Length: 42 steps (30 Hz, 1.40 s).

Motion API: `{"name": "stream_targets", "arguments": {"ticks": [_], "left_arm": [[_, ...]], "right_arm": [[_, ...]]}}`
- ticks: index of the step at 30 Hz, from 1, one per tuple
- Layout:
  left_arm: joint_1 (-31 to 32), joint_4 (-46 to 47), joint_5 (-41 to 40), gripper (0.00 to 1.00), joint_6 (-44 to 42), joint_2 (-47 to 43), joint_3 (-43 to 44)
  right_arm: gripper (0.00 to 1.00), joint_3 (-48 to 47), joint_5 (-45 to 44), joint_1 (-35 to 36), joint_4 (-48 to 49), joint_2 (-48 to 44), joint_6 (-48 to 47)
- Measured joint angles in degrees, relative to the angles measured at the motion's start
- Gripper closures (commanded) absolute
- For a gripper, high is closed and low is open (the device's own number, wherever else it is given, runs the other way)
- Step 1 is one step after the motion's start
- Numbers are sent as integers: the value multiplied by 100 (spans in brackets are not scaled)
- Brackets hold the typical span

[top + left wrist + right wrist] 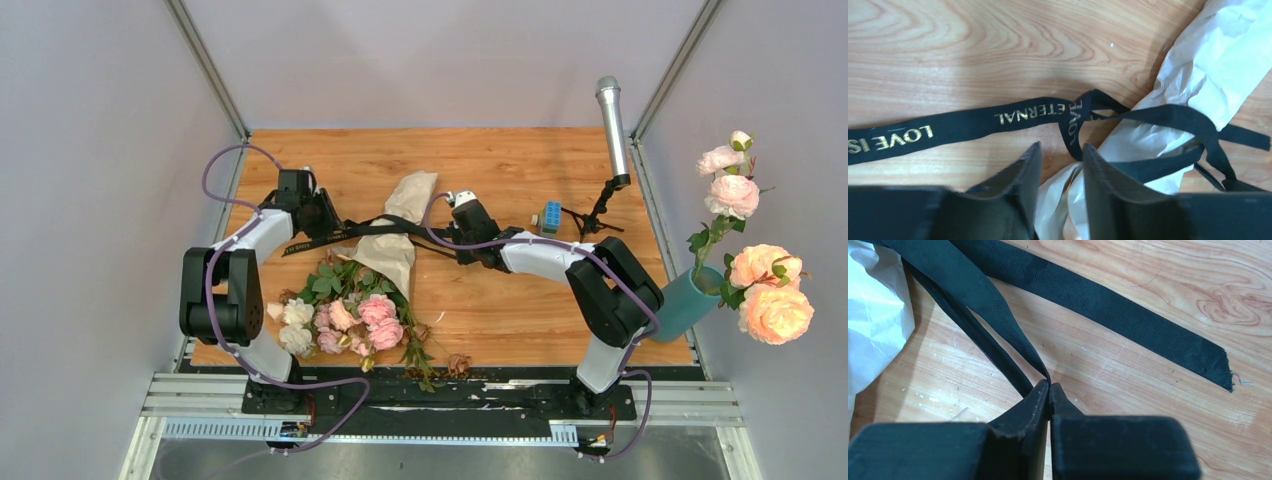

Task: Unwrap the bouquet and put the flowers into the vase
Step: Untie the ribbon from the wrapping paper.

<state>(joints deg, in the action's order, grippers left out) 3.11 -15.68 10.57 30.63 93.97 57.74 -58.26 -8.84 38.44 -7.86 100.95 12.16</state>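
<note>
The bouquet [350,305] lies at the front left: pink and cream flowers [378,318] with their stems still in tan paper [395,245]. A black ribbon [325,241] printed in gold [963,124] runs across the paper. My left gripper [337,224] [1060,152] stands open over the crumpled paper [1218,65], a ribbon loop just beyond its right fingertip. To the right of the paper, my right gripper [455,230] [1049,385] is shut on a fold of the ribbon [993,310]. The teal vase [685,300] stands at the right edge.
Large peach roses [775,300] and pink blooms [732,190] stand in the vase. A silver microphone [612,125] on a black stand is at the back right, a small blue block [551,216] beside it. Dried bits [458,364] lie near the front edge. A loose ribbon end [1158,340] lies flat.
</note>
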Motion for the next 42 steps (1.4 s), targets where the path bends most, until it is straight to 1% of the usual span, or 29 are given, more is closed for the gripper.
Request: {"name": "stream_targets", "arguments": {"ticks": [2, 5, 8, 11, 15, 19, 24, 31, 37, 42], "left_arm": [[2, -140, -87, 42, -157, -146, 4], [42, -339, -214, 33, -452, -481, 11], [234, -452, -450, 31, -809, -831, 57], [754, -463, -651, 31, -1237, -1038, 133], [1523, -415, -754, 30, -1836, -1032, 162], [1974, -219, -763, 29, -2337, -901, 160], [2243, 66, -935, 28, -2686, -581, 166], [2328, 247, -1158, 27, -2861, 61, 205], [2354, 275, -1325, 28, -2887, 188, 411], [2391, 271, -1633, 27, -2944, 304, 483]], "right_arm": [[75, -20, 20, 0, -52, 0, -7], [66, -68, 46, 0, -138, -24, -33], [60, -76, 59, 0, -179, -116, -46], [56, -105, 61, 0, -216, -214, -46], [51, -125, 63, -7, -221, -343, -44], [49, -125, 70, -17, -223, -446, -42], [48, -122, 81, -39, -219, -573, -42], [47, -90, 85, -74, -221, -664, -26], [48, -70, 101, -79, -223, -667, -22], [48, -68, 151, -103, -221, -667, -22]]}}
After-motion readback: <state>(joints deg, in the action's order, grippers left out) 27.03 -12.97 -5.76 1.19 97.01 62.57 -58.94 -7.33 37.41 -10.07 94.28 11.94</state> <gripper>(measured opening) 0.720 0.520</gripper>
